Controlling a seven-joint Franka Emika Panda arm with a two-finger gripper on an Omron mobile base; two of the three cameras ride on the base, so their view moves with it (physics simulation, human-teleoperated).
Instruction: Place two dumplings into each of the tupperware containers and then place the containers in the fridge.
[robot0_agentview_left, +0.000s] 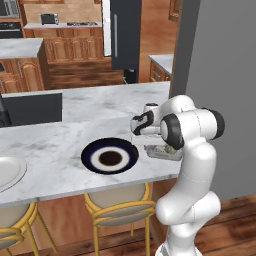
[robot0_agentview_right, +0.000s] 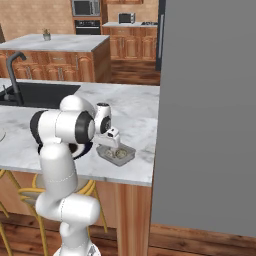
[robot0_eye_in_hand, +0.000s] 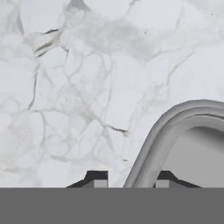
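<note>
I've got the pincer (robot0_eye_in_hand: 129, 179) down low over the marble counter (robot0_agentview_left: 60, 145), near its right end by the front edge. In hand view the two dark tips sit either side of the rim of a tupperware container (robot0_eye_in_hand: 175, 131): one tip outside on the marble, the other inside the tray. The gap betw. them is narrow and the rim runs right through it, but it reads to me as still open around the container's rim, at a rounded corner.

From right base view the container (robot0_agentview_right: 116, 154) is a shallow rectangular tray sitting flat on the counter, close to the front edge and not far from the right-hand end, next to the big grey wall panel (robot0_agentview_right: 207, 115). Inside I see pale lumps, dumplings (robot0_agentview_right: 120, 154); looks like two but they blur together, can't be sure of the count. In left base view the same tray (robot0_agentview_left: 162, 151) pokes out from behind the arm, w/ pale contents again.

Just left of the tray on the counter is the round dark plate (robot0_agentview_left: 110, 157) w/ white ring, close to the tray but I can't tell if they touch. Fridge (robot0_agentview_left: 125, 35) stands well back across the room, dark, door shut, grey bar handle showing.
</note>
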